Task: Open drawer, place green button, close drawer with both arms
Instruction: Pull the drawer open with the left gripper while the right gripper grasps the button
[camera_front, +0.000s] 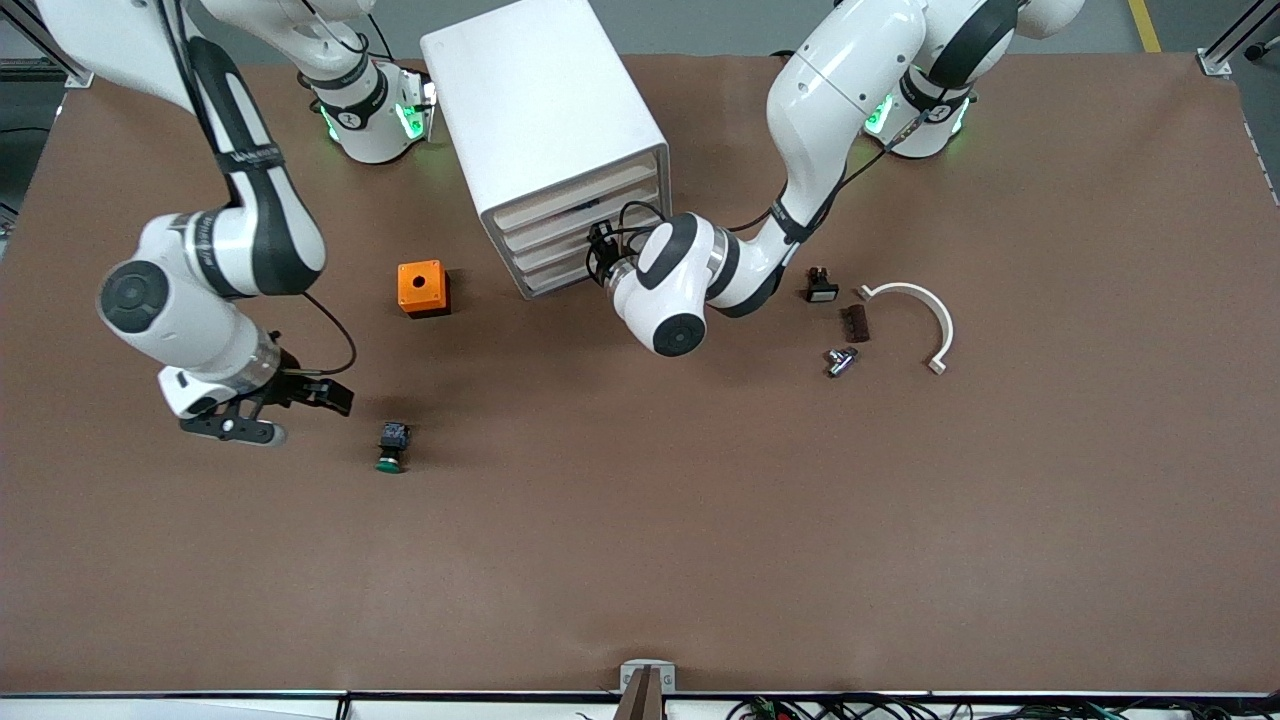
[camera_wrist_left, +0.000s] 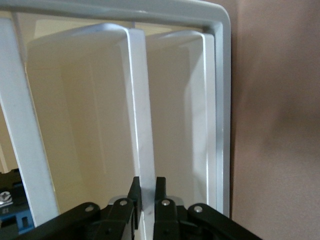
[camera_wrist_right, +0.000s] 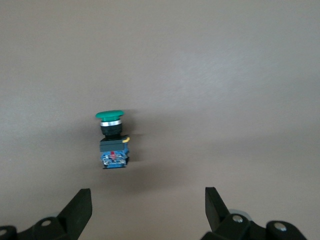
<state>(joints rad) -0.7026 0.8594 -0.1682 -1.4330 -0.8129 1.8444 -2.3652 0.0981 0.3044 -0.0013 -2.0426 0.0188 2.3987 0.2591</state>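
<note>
- White boxy plastic cabinet (camera_front: 545, 110) with four shallow drawers: stood on the brown table (camera_front: 700, 520) between the two arm bases, drawer fronts facing the front camera at an angle
- Wide shallow white plastic drawer (camera_front: 548, 278), the bottommost of the four: appeared shut or nearly so in the front view; I judged opening had not yet gone far
- Left black two-finger gripper (camera_wrist_left: 146, 192): I had it at the drawer fronts, at the end nearer the left arm's base. The left wrist view showed its fingers (camera_wrist_left: 161, 189) closed onto a thin white front edge (camera_wrist_left: 142, 125), a hold suited to pulling. Which drawer that edge belonged to I could not tell
- Small push button with round green cap and black-blue body (camera_front: 392, 446): lay on its side on the bare table, nearer the front camera than the orange box with a hole (camera_front: 424, 288), well apart from the cabinet
- Right black two-finger gripper (camera_front: 268, 405): hung over the table just beside the button, toward the right arm's end. Fingers (camera_wrist_right: 80, 209) spread wide, holding nothing, the button framed between them in the right wrist view (camera_wrist_right: 113, 139); I read this as staged for a pick
- Black switch with white rectangular cap (camera_front: 820, 287), curved white plastic piece (camera_front: 925, 312), small dark block (camera_front: 856, 322) and small metal part (camera_front: 840, 360): lay toward the left arm's end, untouched
</note>
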